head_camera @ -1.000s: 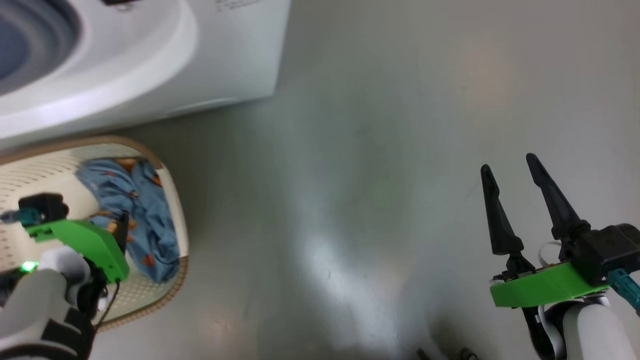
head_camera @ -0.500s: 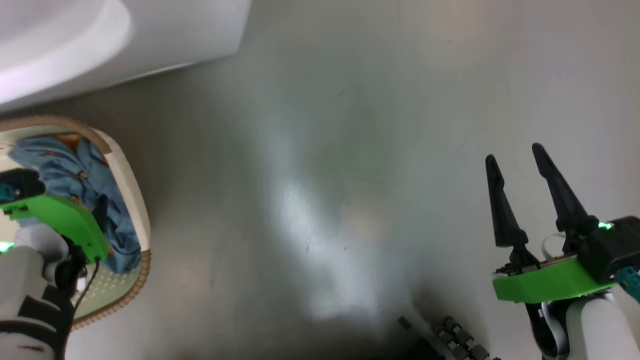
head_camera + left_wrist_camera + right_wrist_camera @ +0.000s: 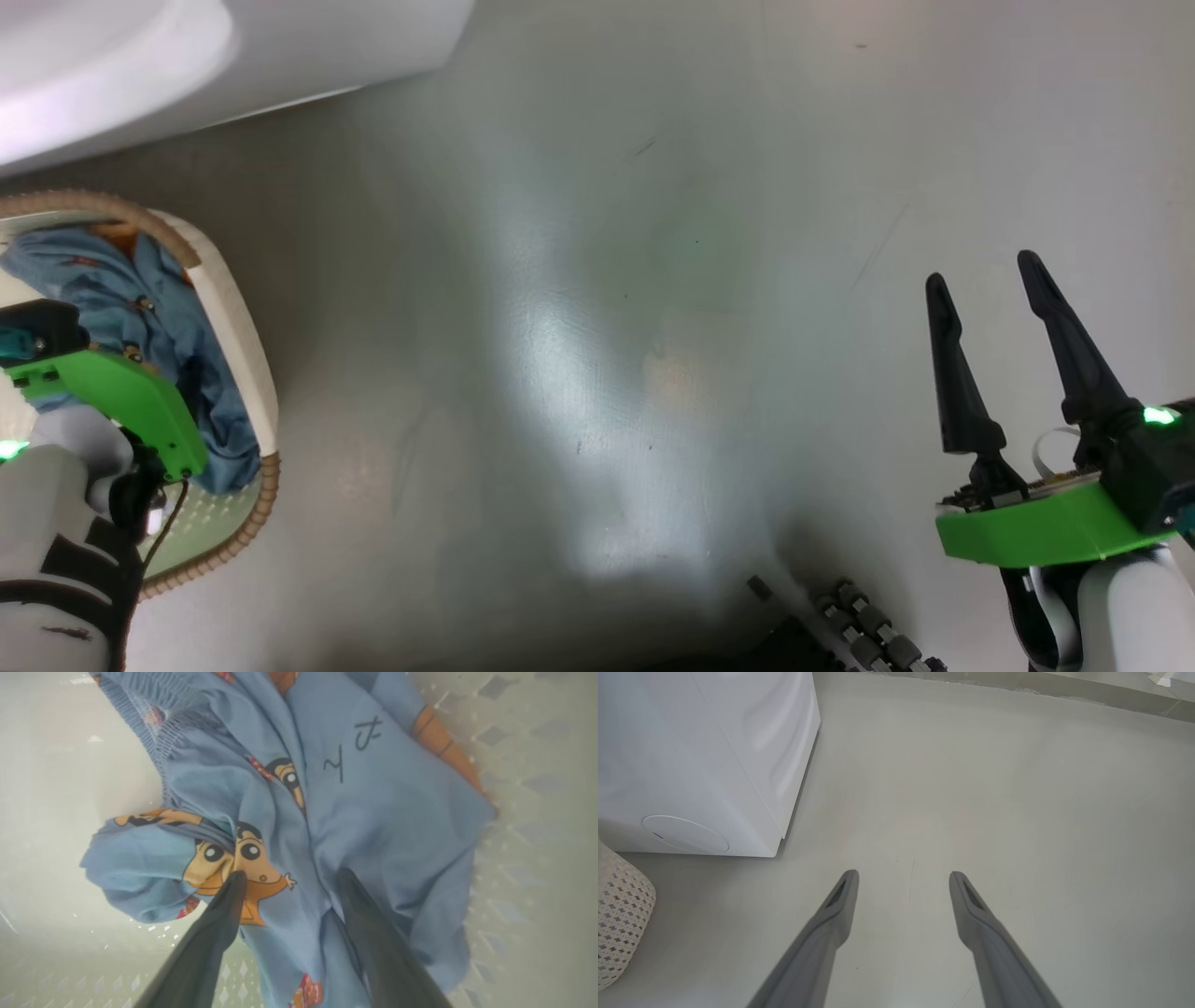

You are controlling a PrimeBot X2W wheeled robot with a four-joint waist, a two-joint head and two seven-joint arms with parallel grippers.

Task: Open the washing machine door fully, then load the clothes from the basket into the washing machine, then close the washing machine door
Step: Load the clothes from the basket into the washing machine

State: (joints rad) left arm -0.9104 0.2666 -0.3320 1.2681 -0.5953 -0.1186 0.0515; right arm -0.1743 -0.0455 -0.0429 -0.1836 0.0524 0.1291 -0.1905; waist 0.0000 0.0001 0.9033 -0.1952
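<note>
Washing machine [image 3: 691, 742] first: big white box, up and to the left of the right gripper [image 3: 903, 873] and well apart from its spread fingers. It has a round flap [image 3: 685, 834] low on its front. Grey glossy floor [image 3: 607, 327] runs under and ahead of that gripper, with a few scuffs and a bright glare patch.

Cream basket [image 3: 619, 905], perforated wall and brown woven rim, stands on the floor near the machine. It's far left of the right jaws and all around the left gripper [image 3: 290, 873]. Light blue cloth [image 3: 373, 812] with orange cartoon figures lies crumpled inside it, right at the left fingertips and spreading beyond them.

Left gripper reaches down into the basket with its jaws wide apart and nothing pinched between them. Its tips sit at the cloth, one over a cartoon face, but I honestly can't tell if they press on it. Right gripper hovers over the floor, jaws released wide too, holding nothing and touching nothing.
</note>
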